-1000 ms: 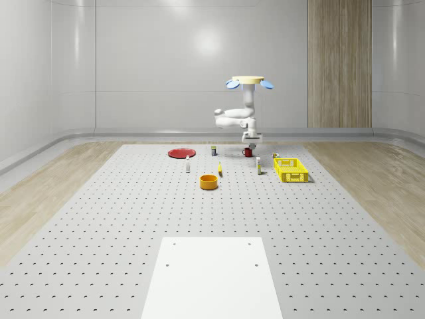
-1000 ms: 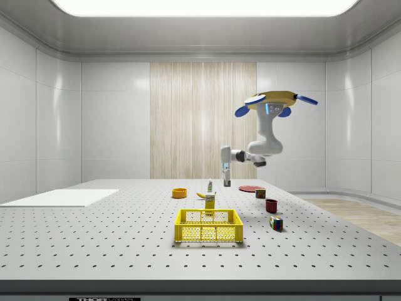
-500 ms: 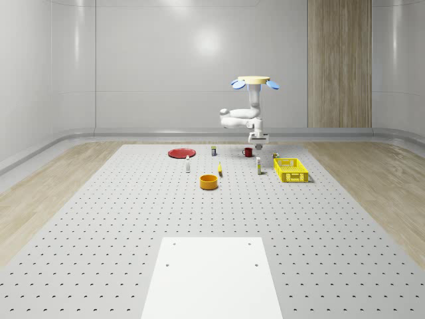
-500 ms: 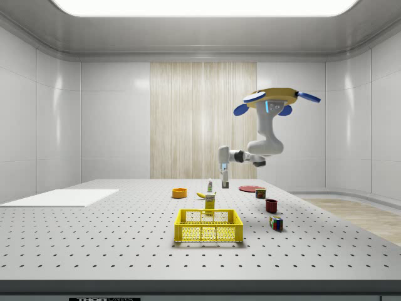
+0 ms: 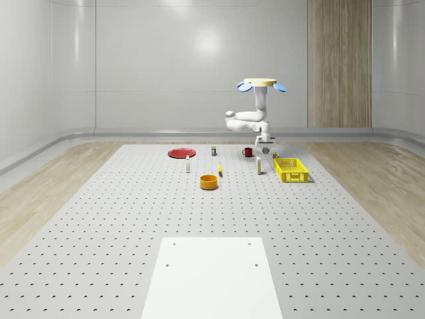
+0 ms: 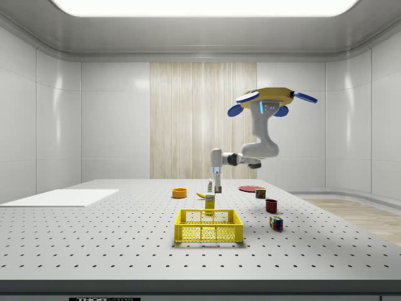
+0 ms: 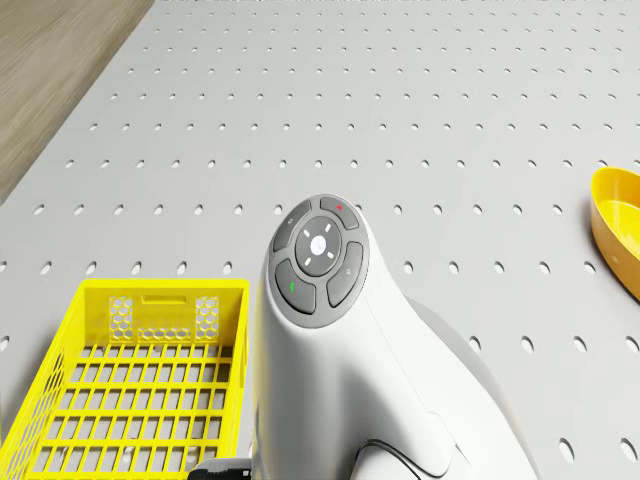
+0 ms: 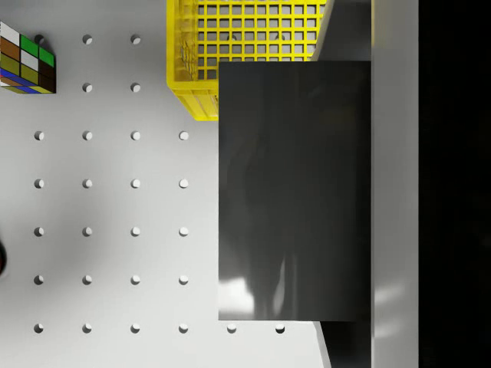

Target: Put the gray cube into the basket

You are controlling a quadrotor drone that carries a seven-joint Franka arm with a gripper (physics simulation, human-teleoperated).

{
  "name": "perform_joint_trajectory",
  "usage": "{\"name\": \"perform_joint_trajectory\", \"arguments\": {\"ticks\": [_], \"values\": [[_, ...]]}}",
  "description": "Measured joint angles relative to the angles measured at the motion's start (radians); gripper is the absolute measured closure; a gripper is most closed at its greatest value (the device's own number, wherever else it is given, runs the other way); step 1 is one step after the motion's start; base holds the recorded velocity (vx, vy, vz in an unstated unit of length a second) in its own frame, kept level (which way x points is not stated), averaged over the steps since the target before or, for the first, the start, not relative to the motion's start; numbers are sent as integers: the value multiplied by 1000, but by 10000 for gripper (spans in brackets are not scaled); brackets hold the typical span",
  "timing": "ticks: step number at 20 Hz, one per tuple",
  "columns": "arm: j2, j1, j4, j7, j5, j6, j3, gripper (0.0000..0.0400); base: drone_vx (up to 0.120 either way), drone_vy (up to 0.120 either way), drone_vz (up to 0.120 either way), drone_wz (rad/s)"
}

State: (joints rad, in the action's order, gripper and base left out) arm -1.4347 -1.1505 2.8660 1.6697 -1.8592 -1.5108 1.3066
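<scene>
A dark gray cube [image 8: 295, 192] sits in my gripper in the wrist view, pressed against one pale finger [image 8: 395, 184]. The yellow mesh basket [image 5: 292, 178] [image 6: 208, 235] stands on the perforated table, and its corner [image 8: 192, 92] lies just beyond the cube. My drone [image 5: 261, 84] [image 6: 269, 97] hovers above the table beside the basket, with the arm bent down. The gripper [image 5: 264, 147] [image 6: 217, 188] hangs a short way above the table, just to the whole-scene view's left of the basket. In the drone view the basket rim [image 7: 165, 288] lies beside the arm's white link [image 7: 330, 330].
A Rubik's cube [image 8: 27, 65] [image 6: 276, 222] and a red mug [image 5: 248, 152] [image 6: 271, 205] lie near the basket. An orange bowl [image 5: 208, 181] [image 7: 620, 235], a red plate [image 5: 180, 153] and small bottles and a carton [image 6: 209, 200] stand further off. A white panel [image 5: 212, 279] lies at the table's near end.
The drone and arm have moved to the whole-scene view's right, carrying the cube from above the red mug to beside the basket. The gripper hangs slightly lower.
</scene>
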Motion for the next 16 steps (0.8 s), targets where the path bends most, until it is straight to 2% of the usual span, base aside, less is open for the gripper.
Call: {"name": "perform_joint_trajectory", "arguments": {"ticks": [9,14,16], "values": [[-15,-4,-1,4,7,-14,3,150,120,120,0,0],[-23,-7,-1,5,10,-22,4,150,16,120,0,0],[-26,-7,-1,6,11,-24,5,150,120,120,0,0]]}}
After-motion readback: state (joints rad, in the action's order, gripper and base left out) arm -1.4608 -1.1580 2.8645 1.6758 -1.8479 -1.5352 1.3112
